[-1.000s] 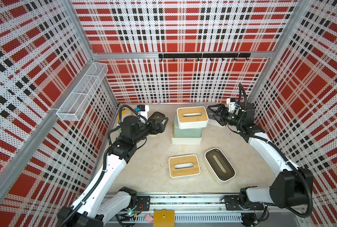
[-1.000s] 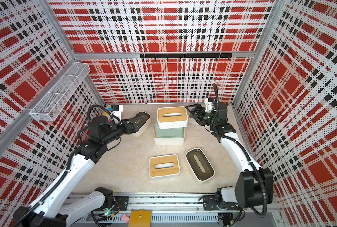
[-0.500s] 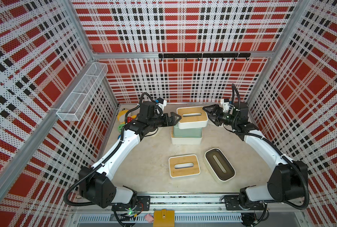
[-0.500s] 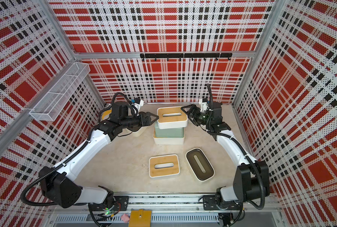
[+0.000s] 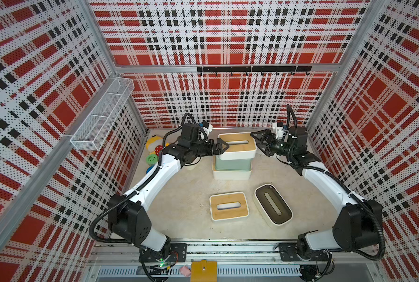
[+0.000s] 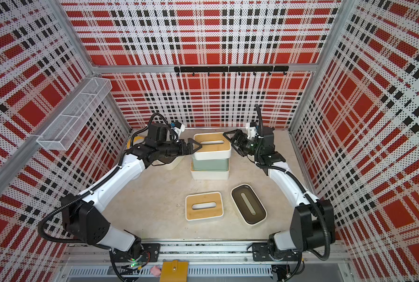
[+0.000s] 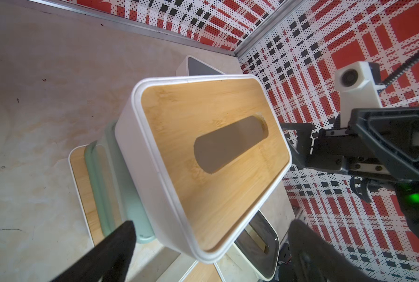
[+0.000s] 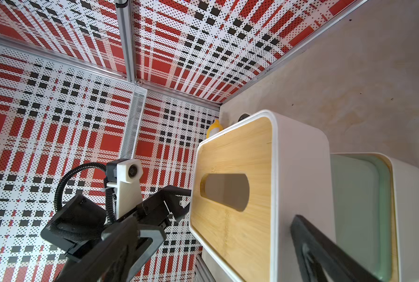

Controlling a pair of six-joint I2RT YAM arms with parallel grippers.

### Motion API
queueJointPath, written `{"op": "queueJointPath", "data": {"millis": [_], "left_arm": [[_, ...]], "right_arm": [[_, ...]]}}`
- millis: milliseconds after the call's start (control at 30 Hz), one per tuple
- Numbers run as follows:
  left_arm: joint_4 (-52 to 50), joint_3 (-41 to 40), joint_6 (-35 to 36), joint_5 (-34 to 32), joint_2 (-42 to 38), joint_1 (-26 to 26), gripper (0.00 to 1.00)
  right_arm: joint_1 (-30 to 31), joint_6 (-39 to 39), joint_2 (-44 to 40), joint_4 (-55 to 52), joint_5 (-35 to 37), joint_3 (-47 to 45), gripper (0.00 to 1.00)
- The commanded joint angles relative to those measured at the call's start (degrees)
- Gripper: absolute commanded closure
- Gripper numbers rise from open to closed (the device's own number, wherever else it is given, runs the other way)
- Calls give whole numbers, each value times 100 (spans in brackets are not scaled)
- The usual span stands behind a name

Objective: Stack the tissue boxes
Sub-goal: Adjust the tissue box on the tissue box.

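Three-box stack at table rear: bottom box [image 5: 231, 175], mint box [image 5: 232, 164] on it, wood-lid top box [image 5: 237, 146] on that. Left gripper [image 5: 224, 147] sits at its left end, right gripper [image 5: 257, 144] at its right end — both spread wide, gripping nothing. Loose wood-lid box [image 5: 229, 207] and dark-lid box [image 5: 273, 207] lie in front, side by side.

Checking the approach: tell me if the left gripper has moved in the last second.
Yes. The left gripper has moved toward the top box, which has shifted slightly left; its open jaws now sit at that box's end.
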Motion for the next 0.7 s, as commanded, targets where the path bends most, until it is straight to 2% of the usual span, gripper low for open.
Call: {"op": "queueJointPath", "data": {"millis": [0, 667], "left_arm": [[-92, 250, 41, -66, 99, -41, 1], [-135, 591, 26, -97, 483, -70, 1]], "right_arm": [[71, 110, 51, 408, -9, -69, 0], [203, 220, -11, 474, 97, -221, 0]]}}
